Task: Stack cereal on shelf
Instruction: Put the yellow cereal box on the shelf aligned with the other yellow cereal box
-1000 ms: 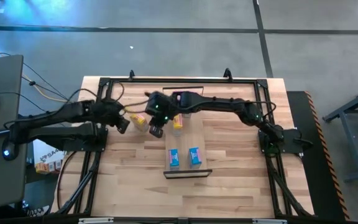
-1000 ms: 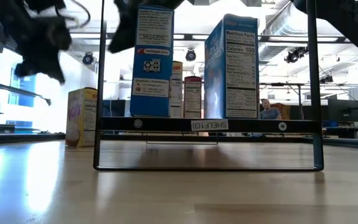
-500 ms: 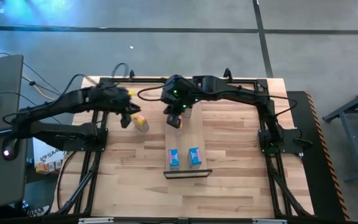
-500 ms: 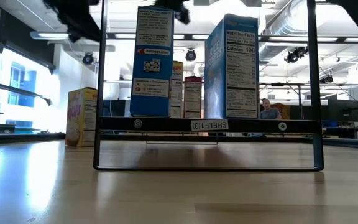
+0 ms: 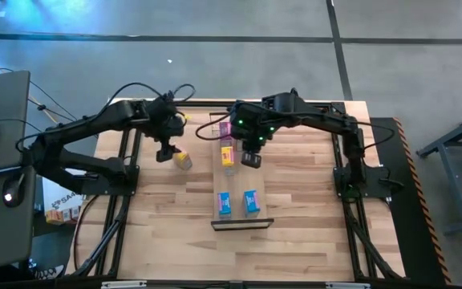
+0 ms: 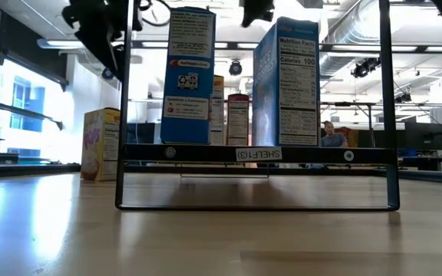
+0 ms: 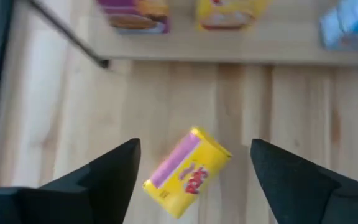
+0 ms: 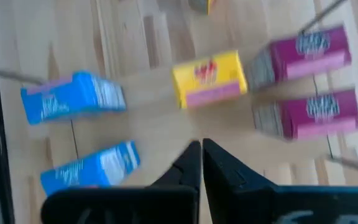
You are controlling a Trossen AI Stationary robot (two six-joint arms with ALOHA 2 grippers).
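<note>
The shelf (image 5: 237, 178), a pale plank with black end frames, carries two pink cereal boxes (image 8: 303, 53) at its far end, a yellow one (image 8: 210, 78) and two blue ones (image 5: 224, 203) near its front. Another yellow cereal box (image 7: 188, 173) stands on the tabletop left of the shelf (image 6: 102, 144). My left gripper (image 7: 194, 177) hangs open above this box, one finger on either side of it in the wrist view, clear of it. My right gripper (image 8: 201, 165) is shut and holds nothing, above the shelf's middle (image 5: 251, 159).
The black shelf frame (image 6: 255, 153) stands in front of the low camera. Bare wooden tabletop (image 5: 295, 241) lies near the front edge and to the right of the shelf. Black rails (image 5: 123, 201) run along the table's left and right sides.
My left gripper has risen from beside the yellow box on the table, which stays standing where it was. My right gripper has travelled from left of the shelf toward the table's right edge and now hangs over the shelf, higher than before.
</note>
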